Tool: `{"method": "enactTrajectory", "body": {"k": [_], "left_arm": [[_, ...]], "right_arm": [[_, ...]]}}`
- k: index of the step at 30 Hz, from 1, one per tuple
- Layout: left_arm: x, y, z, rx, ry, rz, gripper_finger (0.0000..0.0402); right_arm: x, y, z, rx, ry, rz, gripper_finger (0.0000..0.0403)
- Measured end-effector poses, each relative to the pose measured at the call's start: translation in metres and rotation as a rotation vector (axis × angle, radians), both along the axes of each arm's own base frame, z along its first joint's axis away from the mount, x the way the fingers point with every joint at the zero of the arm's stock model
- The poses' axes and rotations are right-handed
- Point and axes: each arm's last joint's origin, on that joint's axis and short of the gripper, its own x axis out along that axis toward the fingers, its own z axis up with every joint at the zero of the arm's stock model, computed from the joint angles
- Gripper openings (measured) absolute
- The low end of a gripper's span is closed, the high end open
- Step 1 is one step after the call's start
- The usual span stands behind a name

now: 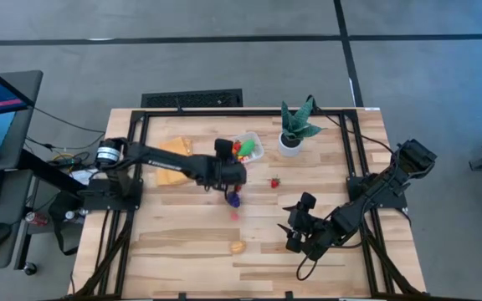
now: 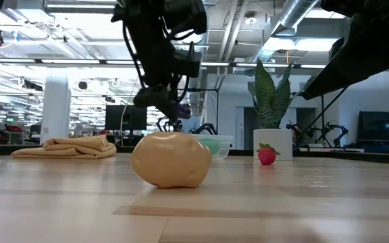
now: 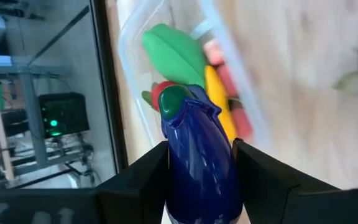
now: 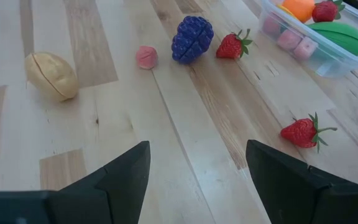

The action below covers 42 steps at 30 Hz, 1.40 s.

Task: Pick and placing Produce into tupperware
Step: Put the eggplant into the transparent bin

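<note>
My left gripper (image 3: 199, 146) is shut on a dark blue eggplant (image 3: 197, 162) with a green cap. It hovers near the clear tupperware (image 1: 248, 149), which holds green, red, orange and pink pieces (image 3: 185, 59). In the low view the left gripper (image 2: 169, 100) hangs above the table. My right gripper (image 4: 197, 149) is open and empty, low over the near right part of the table (image 1: 295, 232). On the wood lie purple grapes (image 4: 191, 38), two strawberries (image 4: 232, 45) (image 4: 303, 132), a pink bit (image 4: 146, 56) and a tan potato (image 4: 51, 75). My left gripper pinches the eggplant's body (image 3: 194, 180) between its two fingers (image 3: 148, 168), one on each side. The green cap end (image 3: 178, 99) sticks out past the fingertips. In the low view the eggplant (image 2: 181, 109) hangs clear of the table below the gripper.
A spiky green plant in a white pot (image 1: 294, 130) stands just right of the tub. A folded tan cloth (image 1: 174, 163) lies under the left arm. The black frame rails (image 1: 354, 159) run along the table's sides. Bare wood lies toward the near edge.
</note>
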Motion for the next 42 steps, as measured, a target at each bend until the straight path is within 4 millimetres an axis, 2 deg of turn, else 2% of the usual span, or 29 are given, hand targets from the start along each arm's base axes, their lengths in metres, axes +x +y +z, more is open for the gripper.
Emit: {"method": "enactTrajectory", "body": {"k": [5,19,24,35,42], "left_arm": [[0.003,0.024,0.001,-0.039,-0.025,0.002,0.016],[0.001,0.074,-0.001,-0.35,-0.118,-0.019,0.016],[-0.002,0.08,0.003,-0.343,-0.127,-0.014,0.016],[-0.012,0.078,0.021,-0.396,-0.124,-0.085,0.016],[-0.03,0.09,0.041,-0.569,-0.293,-0.152,0.016]], "right_arm": [[0.0,0.0,0.0,-0.001,0.001,0.0,0.026],[0.0,0.0,0.0,-0.002,0.002,0.0,0.026],[0.0,0.0,0.0,-0.003,0.003,0.0,0.026],[-0.001,-0.001,-0.001,-0.013,0.013,0.001,0.026],[-0.001,-0.001,-0.001,-0.012,0.013,0.0,0.026]]}}
